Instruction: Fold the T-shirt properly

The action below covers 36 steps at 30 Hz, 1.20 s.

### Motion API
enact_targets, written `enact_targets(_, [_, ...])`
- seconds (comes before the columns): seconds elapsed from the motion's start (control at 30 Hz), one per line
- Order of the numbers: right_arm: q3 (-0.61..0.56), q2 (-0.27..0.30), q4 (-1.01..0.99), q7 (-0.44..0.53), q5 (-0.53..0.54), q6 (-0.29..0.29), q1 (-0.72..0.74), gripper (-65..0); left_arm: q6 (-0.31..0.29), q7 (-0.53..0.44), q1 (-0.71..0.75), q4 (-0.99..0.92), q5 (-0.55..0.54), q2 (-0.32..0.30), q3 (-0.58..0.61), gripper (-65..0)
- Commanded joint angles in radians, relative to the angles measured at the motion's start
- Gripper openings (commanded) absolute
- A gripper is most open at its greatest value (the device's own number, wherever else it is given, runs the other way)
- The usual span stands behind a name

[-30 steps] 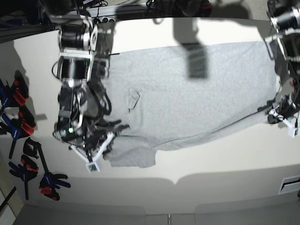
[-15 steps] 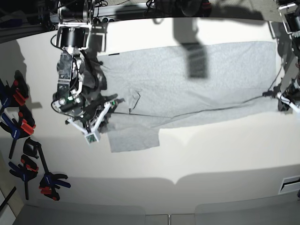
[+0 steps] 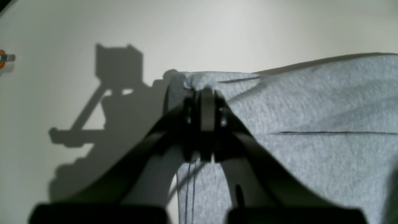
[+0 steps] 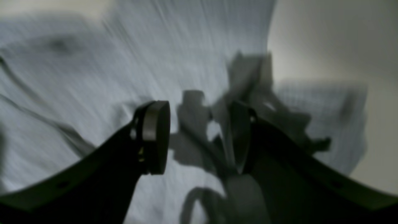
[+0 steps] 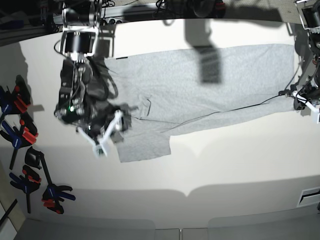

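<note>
The light grey T-shirt (image 5: 200, 90) lies spread across the table, plain side up, with no lettering showing. A long crease runs across its front part, and one sleeve (image 5: 145, 147) sticks out toward the table's front. My left gripper (image 5: 294, 97) is shut on a bunched corner of the shirt (image 3: 199, 82) at the right end. My right gripper (image 5: 122, 122) hovers over the shirt's left end by the sleeve. In the blurred right wrist view it (image 4: 197, 137) is open, with the shirt (image 4: 77, 62) below it.
Several red, blue and black clamps (image 5: 20, 130) lie along the table's left edge. Bare white table (image 5: 225, 165) stretches in front of the shirt, up to a notched front edge. A dark shadow (image 5: 210, 65) falls on the shirt's back part.
Both arms moved toward the back of the table, and the shirt's front edge came back with them. The right gripper has let go of the cloth and is now open.
</note>
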Motion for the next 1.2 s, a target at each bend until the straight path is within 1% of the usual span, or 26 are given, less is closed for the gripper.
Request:
enact_targets(0.0, [0.003,0.001,0.019,0.031,0.006,-0.002,0.068,-35.5,0.003,-0.019,-0.013,0.016,-0.005,-0.023,-0.008,-65.0])
enact_targets(0.1, [0.003,-0.009,-0.003,0.082,-0.044,-0.011,0.152,-35.5,0.003,-0.019,-0.013,0.016,-0.005,-0.022,-0.008,-65.0])
enact_targets(0.17, [0.003,-0.021,-0.063,0.132,-0.113,-0.056,0.209,-35.5,0.003,-0.019,-0.013,0.016,-0.005,-0.023,-0.008,-65.0])
enact_targets(0.2, [0.003,-0.031,-0.111,0.154,-0.146,-0.069,0.24,-35.5,0.003,-0.019,-0.013,0.016,-0.005,-0.023,-0.008,-65.0])
enact_targets(0.3, [0.003,-0.06,-0.333,0.233,-0.224,-0.077,0.342,-35.5,0.003,-0.019,-0.013,0.016,-0.005,-0.022,-0.008,-65.0])
enact_targets(0.37, [0.003,-0.074,-0.506,0.303,-0.258,-0.102,0.406,-35.6,0.003,-0.019,-0.013,0.016,-0.005,-0.022,-0.008,-65.0])
enact_targets(0.47, [0.003,-0.082,-0.761,0.45,-0.286,-0.116,0.475,-35.5,0.003,-0.018,-0.013,0.016,-0.005,-0.023,-0.008,-65.0])
enact_targets(0.53, [0.003,-0.087,-0.887,0.547,-0.323,-0.155,0.5,-35.6,0.003,-0.019,-0.013,0.016,-0.005,-0.023,-0.008,-65.0])
enact_targets(0.6, [0.003,-0.09,-0.972,0.623,-0.375,-0.215,0.51,-35.6,0.003,-0.019,-0.013,0.016,-0.005,-0.022,-0.008,-65.0])
enact_targets(0.63, [0.003,-0.09,-0.994,0.646,-0.402,-0.243,0.51,-35.6,0.003,-0.019,-0.013,0.016,-0.005,-0.022,-0.008,-65.0])
enact_targets(0.7, [0.003,-0.089,-1.014,0.658,-0.452,-0.297,0.506,-35.6,0.003,-0.019,-0.013,0.016,-0.005,-0.022,-0.008,-65.0])
enact_targets(0.73, [0.003,-0.086,-1.018,0.657,-0.471,-0.31,0.506,-35.6,0.003,-0.019,-0.013,0.016,-0.005,-0.022,-0.008,-65.0])
enact_targets(0.8, [0.003,-0.081,-1.018,0.644,-0.47,-0.309,0.507,-36.1,0.003,-0.019,-0.013,0.016,-0.005,-0.022,-0.008,-65.0])
enact_targets(0.83, [0.003,-0.081,-1.018,0.628,-0.465,-0.302,0.507,-37.7,0.003,-0.02,-0.013,0.016,-0.005,-0.022,-0.008,-65.0])
enact_targets(0.9, [0.003,-0.082,-1.018,0.613,-0.466,-0.26,0.501,-42.7,0.003,-0.02,-0.013,0.016,-0.005,-0.022,-0.008,-65.0])
enact_targets(0.93, [0.003,-0.082,-1.019,0.614,-0.466,-0.235,0.497,-43.9,0.003,-0.02,-0.013,0.016,-0.005,-0.022,-0.008,-65.0])
enact_targets(0.97, [0.003,-0.083,-1.018,0.614,-0.463,-0.224,0.492,-44.1,0.003,-0.02,-0.013,0.016,-0.005,-0.022,-0.008,-65.0])
enact_targets(1.1, [0.003,-0.093,-1.019,0.613,-0.462,-0.201,0.459,-44.1,0.003,-0.019,-0.013,0.016,-0.005,-0.023,-0.008,-65.0])
enact_targets(1.13, [0.003,-0.096,-1.019,0.613,-0.462,-0.201,0.451,-44.8,0.003,-0.019,-0.013,0.016,-0.005,-0.023,-0.008,-65.0])
enact_targets(1.17, [0.003,-0.098,-1.018,0.61,-0.462,-0.202,0.445,-47.5,0.003,-0.019,-0.013,0.016,-0.005,-0.022,-0.008,-65.0])
